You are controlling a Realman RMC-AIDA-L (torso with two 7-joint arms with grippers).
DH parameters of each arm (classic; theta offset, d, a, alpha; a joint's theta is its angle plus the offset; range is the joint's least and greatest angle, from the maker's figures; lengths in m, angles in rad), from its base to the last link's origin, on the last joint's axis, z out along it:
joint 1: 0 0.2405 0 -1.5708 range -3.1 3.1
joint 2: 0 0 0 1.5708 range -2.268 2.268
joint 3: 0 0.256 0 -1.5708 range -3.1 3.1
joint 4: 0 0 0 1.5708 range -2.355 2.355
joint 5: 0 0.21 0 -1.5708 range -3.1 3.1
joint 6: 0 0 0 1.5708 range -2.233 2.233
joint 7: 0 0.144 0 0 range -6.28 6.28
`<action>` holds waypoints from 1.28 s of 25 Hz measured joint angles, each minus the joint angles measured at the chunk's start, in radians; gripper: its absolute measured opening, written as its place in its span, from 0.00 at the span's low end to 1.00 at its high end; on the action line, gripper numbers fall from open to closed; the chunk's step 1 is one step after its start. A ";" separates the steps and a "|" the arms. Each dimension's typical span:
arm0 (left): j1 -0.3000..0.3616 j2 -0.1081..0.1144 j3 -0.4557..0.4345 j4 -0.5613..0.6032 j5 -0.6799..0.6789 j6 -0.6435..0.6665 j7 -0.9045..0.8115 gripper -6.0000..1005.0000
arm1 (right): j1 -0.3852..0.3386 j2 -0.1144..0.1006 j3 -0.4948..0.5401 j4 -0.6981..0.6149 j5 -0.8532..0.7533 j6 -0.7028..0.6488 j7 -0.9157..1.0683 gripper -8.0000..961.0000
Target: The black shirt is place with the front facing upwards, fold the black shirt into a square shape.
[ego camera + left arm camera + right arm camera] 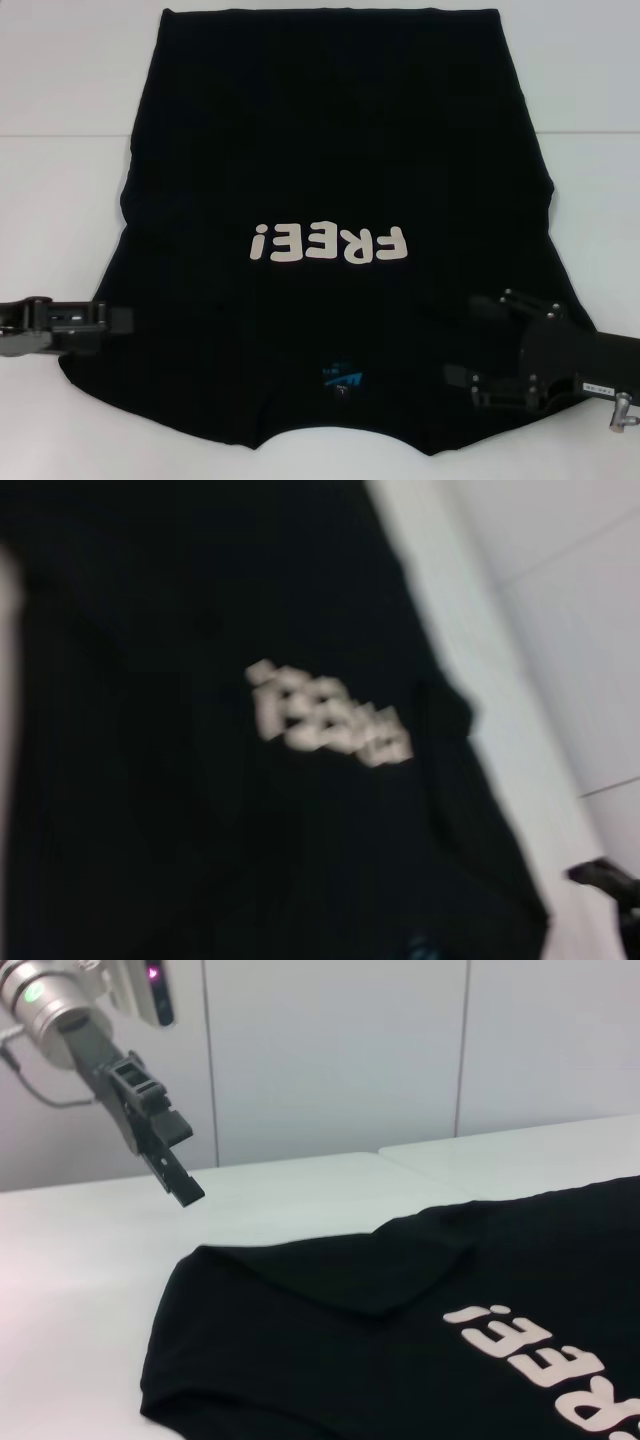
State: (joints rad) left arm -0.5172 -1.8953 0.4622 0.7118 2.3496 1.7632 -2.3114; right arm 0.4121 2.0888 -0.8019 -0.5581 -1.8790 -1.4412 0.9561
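The left gripper [118, 318] hovered at the near left edge of the black shirt [330, 150], above the cloth, holding nothing; its fingers were parted wide. The shirt lay flat on the white table [60, 200] between both grippers, its white "FREE!" lettering [330, 243] up, with the blue neck label [342, 378] nearer the robot. The right gripper [462, 337] hung over the shirt's near right shoulder, jaws spread wide, empty.

The head camera looks steeply down from above onto the black shirt [330, 200], collar at 6 o'clock. The left wrist camera hovers close over it. The right wrist camera sits low, looking across at the left gripper [178, 1182]. All share the white lettering [330, 243].
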 joint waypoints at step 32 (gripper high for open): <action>-0.074 0.038 -0.013 -0.119 0.237 -0.234 -0.376 0.93 | 0.011 0.002 -0.036 0.015 -0.002 0.018 -0.014 0.98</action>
State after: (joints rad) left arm -0.5911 -1.8571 0.4496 0.5929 2.5867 1.5288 -2.6879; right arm 0.4229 2.0908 -0.8376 -0.5429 -1.8806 -1.4227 0.9419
